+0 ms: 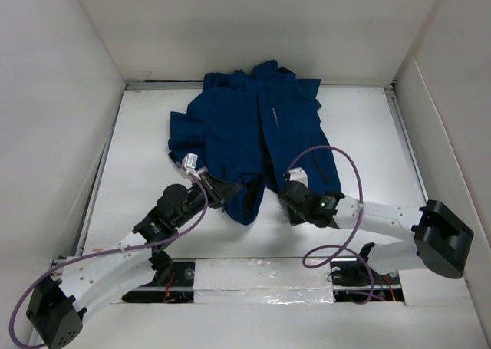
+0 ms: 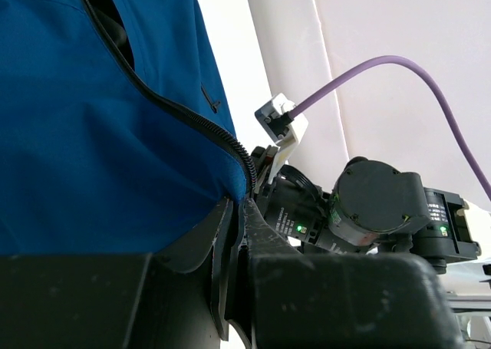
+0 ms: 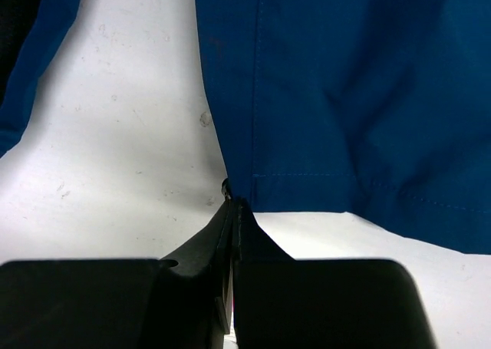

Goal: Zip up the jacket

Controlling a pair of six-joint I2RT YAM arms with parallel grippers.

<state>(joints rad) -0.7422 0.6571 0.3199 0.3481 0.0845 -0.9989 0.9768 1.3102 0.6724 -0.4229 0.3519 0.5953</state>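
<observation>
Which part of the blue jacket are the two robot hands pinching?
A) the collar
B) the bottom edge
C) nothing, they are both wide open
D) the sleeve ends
B: in the wrist views the left gripper is shut on the bottom edge of the jacket, right at the end of the zipper, and the right gripper is shut on the other front panel's bottom corner.

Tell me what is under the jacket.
The white table shows beside the jacket, which lies on it. Whatever else may be beneath the cloth is covered and cannot be seen.
</observation>
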